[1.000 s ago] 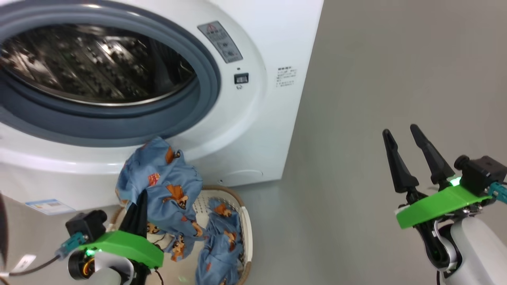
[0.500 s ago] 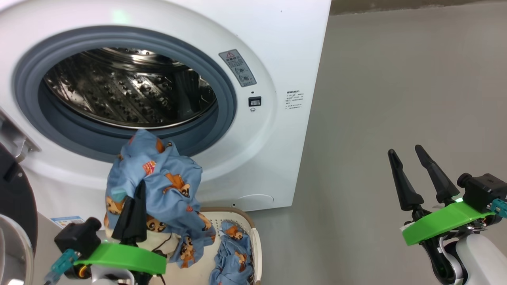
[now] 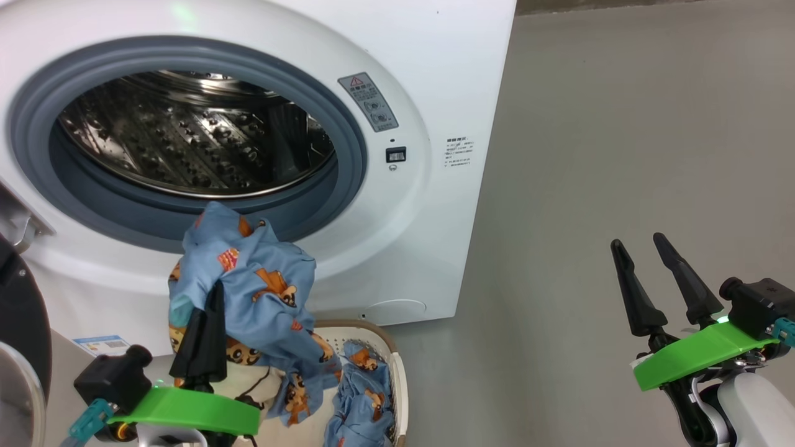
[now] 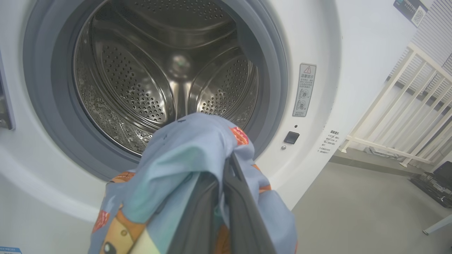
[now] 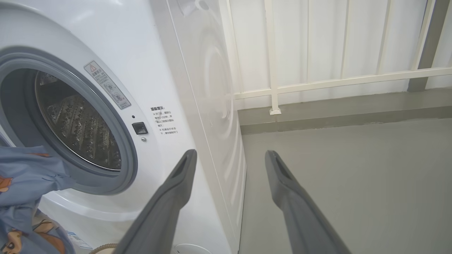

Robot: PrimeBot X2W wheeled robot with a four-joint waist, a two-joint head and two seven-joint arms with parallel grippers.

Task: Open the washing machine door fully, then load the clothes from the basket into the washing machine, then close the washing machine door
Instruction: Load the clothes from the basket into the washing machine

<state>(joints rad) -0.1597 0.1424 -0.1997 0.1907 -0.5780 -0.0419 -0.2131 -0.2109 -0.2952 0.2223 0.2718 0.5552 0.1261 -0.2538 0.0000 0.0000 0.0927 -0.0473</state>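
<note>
- My left tool [image 3: 214, 295] was pinched shut on a blue bear-print garment [image 3: 261, 292], with its dark fingers half buried in the cloth.
- The garment hung bunched over that tool, lifted above the basket [image 3: 397, 379] and level with the lower lip of the grey gasket [image 3: 348, 143], outside the steel drum [image 3: 186, 143].
- In the left wrist view the top fold of the cloth covered the bottom of the drum opening.
- A cream piece [image 3: 248, 380] showed just under the held garment, near the tool's green mount [image 3: 186, 413].
- The rest of the clothes [image 3: 363, 391], in the same blue print, lay in the basket.
- The basket stood on the floor [image 3: 621, 155], close in front of the washing machine [image 3: 447, 62] and below the opening.
- The washing machine door [image 3: 22, 323] stood swung open at the left edge of the head view, glossy black.
- My right tool [image 3: 638, 242] was spread wide and held nothing, over bare floor well to the right of the machine.
- In the right wrist view its fingers pointed past the machine's front corner toward a white railing [image 5: 317, 81].
</note>
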